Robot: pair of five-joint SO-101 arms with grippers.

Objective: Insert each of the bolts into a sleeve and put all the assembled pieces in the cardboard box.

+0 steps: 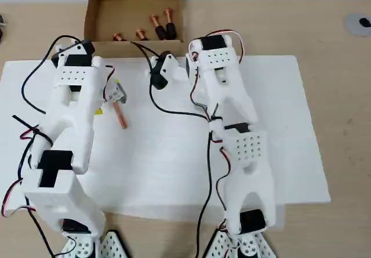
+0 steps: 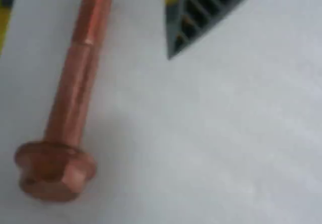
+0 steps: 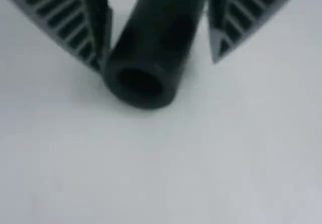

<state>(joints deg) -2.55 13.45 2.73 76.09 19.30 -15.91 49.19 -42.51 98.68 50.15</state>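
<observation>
The white mat (image 1: pixel 174 177) covers most of my table, and its 3 and 6 o'clock stretches are bare, so I judge there is plenty of room to bring the two arms together. The cardboard box (image 1: pixel 90 15) stands off the mat's 12 o'clock edge, a little toward 11. Four assembled pieces (image 1: pixel 156 27) lie along its near wall, so I reckon most of the job is done. What is left is one pairing and one drop.

The right gripper (image 1: pixel 160 73) sits at 12 o'clock on the mat, just short of the box wall. Its jaws are spread around the black sleeve (image 3: pixel 151 48), one finger touching and a sliver of mat showing past the other, so I don't count it as pinched. The left gripper (image 1: pixel 117 94) is at 10 o'clock, also spread, with the copper bolt (image 2: pixel 70 93) lying flat on the mat, its tip between the fingers and its head toward 11. That wall needs clearing later
</observation>
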